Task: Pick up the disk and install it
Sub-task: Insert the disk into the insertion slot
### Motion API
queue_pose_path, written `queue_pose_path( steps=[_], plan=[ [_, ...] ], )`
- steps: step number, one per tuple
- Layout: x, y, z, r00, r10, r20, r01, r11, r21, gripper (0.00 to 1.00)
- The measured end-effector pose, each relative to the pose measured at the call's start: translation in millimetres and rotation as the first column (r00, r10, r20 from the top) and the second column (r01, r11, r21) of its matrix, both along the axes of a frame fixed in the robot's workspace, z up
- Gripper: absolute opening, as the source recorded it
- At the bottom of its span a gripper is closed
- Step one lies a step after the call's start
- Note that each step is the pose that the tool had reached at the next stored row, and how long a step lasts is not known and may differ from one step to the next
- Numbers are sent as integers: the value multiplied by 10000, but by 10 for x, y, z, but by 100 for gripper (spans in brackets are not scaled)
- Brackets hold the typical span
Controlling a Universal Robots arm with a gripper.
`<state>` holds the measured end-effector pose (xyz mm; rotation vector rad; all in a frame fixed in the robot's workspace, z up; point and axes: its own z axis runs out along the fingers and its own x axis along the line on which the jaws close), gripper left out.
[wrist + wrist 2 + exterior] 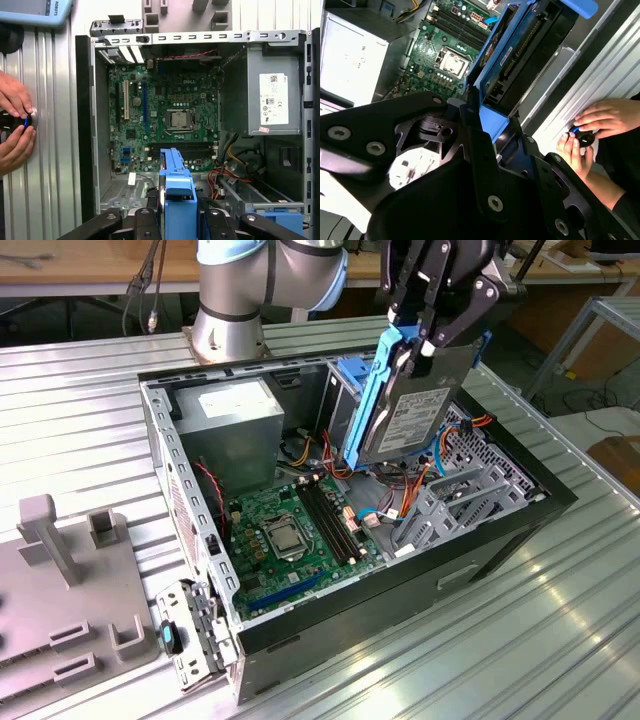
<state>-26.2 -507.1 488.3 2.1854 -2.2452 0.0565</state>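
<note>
Claw [422,338] is clenched on the disk [415,420]. Its fingers pinch the upper end of the disk's blue bracket [368,390], with the whole thickness of the disk in its bracket between them. In the second wrist view the black fingers [470,125] press against the blue plastic on both sides. The first wrist view shows the bracket [176,185] edge-on, running up out of the claw.

The disk is off the bench [480,650], steeply tilted and held up by the claw alone. It hangs over the open PC case [400,575], with its white label showing in the exterior view. Its lower end dips toward the cable bundle [385,495] between the motherboard [290,520] and the grey metal drive cage [455,502]. Can't tell whether it touches anything there.

The case lies on its side mid-bench with the side panel off. The power supply [235,425] sits in the case's corner nearest the arm base [230,315], and the base stands just behind the case.

A grey plastic fixture [60,580] sits near the bench edge at the exterior view's left, apart from the case.

A person's hands [15,125] rest on the bench beside the case wall, holding a small black-and-blue object [24,121].
</note>
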Motion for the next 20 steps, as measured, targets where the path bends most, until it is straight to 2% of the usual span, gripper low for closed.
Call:
queue_pose_path(
  steps=[1,4,7,12,16,18,20],
  plan=[
    [11,-19,-2,10000,0,-2,0,10000,0,37],
    [64,-113,-6,10000,-1,-7,1,10000,0,37],
    [105,-153,-10,10000,-2,-7,2,10000,1,37],
    [251,-158,-25,10000,-3,-10,3,10000,0,37],
    [508,-167,-44,10000,-3,-43,3,10000,2,37],
    [578,-181,-47,10000,-3,-51,3,10000,2,37],
    [654,-215,-51,10000,-3,-60,3,10000,1,37]
  ],
)
